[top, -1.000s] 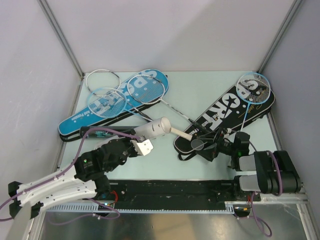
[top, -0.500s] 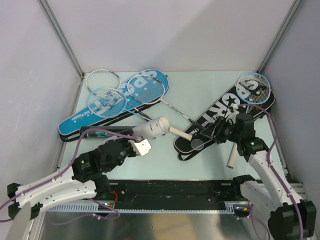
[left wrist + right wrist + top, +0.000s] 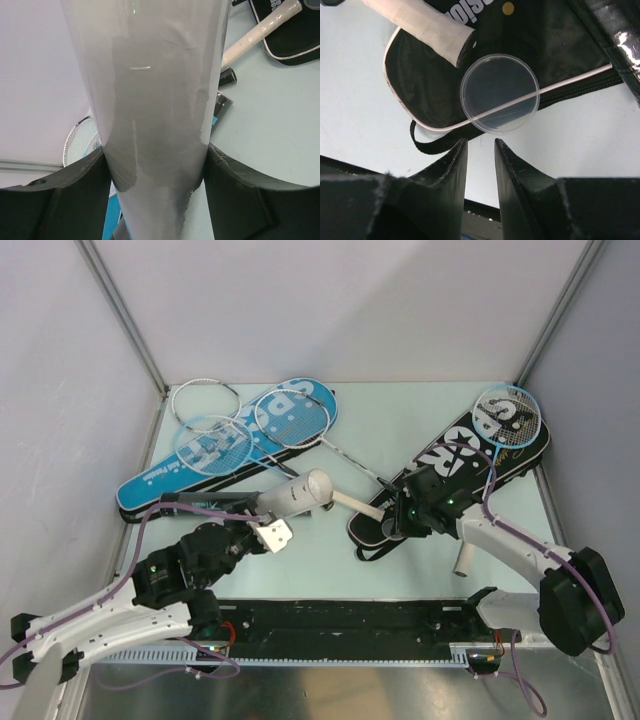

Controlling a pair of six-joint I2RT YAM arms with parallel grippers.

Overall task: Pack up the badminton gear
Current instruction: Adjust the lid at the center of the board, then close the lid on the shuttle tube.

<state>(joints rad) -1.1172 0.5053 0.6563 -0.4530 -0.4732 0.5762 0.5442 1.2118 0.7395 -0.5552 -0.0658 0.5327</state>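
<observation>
While the left gripper point(image 3: 156, 167) is clamped on the white shuttle tube point(image 3: 300, 495), both black fingers point(image 3: 75, 192) pressed against its sides, the tube sits tilted to the left of the black cover point(image 3: 455, 455), near that cover's handle end and not touching it. Right gripper point(image 3: 480, 146) hangs over the black cover's near edge with its fingers drawn close. A narrow gap shows between them and nothing is pinched. A clear round lid point(image 3: 500, 93) lies flat just past the fingertips, straddling the cover's white piping, part on the cover, part over the table point(image 3: 360, 115). A white-wrapped racket handle point(image 3: 427, 27) rests on the cover, its end just beside the lid. A light-blue racket head point(image 3: 510, 415) lies on the cover's far end. The blue cover point(image 3: 200, 465) is well apart, left of the black one.
</observation>
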